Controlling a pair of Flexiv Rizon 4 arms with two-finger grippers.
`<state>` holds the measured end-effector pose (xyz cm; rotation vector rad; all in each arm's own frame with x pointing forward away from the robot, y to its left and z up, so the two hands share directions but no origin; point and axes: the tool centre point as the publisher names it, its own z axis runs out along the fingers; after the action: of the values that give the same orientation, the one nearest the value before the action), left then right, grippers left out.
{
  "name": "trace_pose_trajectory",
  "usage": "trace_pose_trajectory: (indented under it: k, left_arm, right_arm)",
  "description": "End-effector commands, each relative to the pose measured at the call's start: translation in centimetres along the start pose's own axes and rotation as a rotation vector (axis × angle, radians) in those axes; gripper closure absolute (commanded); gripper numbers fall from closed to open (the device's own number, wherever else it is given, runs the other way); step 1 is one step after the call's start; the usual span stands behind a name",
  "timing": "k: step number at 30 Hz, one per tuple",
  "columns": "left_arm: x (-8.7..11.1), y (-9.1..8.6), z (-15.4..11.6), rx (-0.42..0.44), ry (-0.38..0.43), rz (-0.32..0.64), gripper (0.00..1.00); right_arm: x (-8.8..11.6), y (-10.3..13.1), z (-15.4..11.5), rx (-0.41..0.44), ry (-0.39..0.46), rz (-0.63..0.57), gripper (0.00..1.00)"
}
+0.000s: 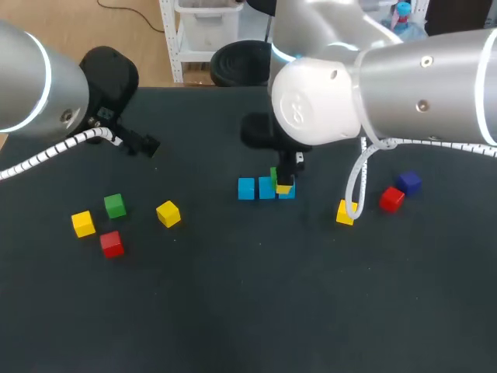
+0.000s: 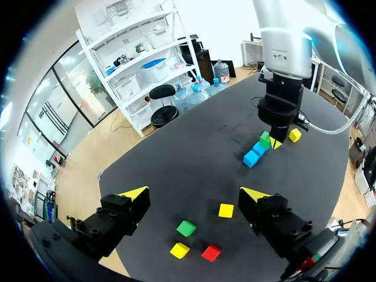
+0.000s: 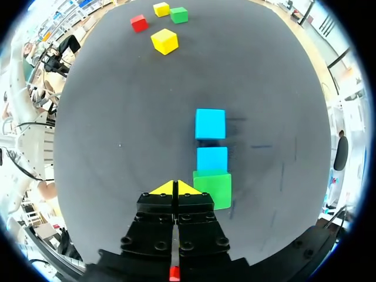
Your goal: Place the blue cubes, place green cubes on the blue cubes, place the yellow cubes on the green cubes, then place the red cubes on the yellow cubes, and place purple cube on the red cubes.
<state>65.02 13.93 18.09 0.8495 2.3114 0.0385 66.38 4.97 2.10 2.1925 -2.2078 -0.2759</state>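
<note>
The left gripper [image 2: 194, 194] hung with fingers spread wide, gripping nothing. Beneath it lay a loose green cube [image 2: 186, 228], two yellow cubes [image 2: 226, 210] and a red cube [image 2: 211, 252]. The right gripper [image 3: 175, 188] had its fingers pressed together, empty. Just beside it, a stacked green cube [image 3: 212, 188] topped the near end of the blue cubes [image 3: 210, 124]. Beyond it lay another yellow cube [image 1: 345, 212], another red cube [image 1: 391, 199] and the purple cube [image 1: 408, 183].

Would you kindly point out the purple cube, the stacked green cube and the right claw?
purple cube [image 1: 409, 183]: head view, its top face.
stacked green cube [image 3: 212, 187]: right wrist view, its top face.
right claw [image 3: 175, 188]: right wrist view, between its closed yellow tips.
</note>
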Motion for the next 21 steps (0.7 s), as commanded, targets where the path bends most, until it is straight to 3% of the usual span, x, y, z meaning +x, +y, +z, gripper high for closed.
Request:
trace_pose_trajectory:
  k: [1,21]
  left_arm:
    - [-0.04,0.12,0.06,0.004,0.000,0.001,0.00]
    - [-0.04,0.12,0.06,0.004,0.000,0.001,0.00]
  right_arm:
    - [0.09,-0.08,0.06,0.002,-0.002,0.000,1.00]
    - [-0.11,-0.04,-0.24,-0.011,-0.015,0.000,1.00]
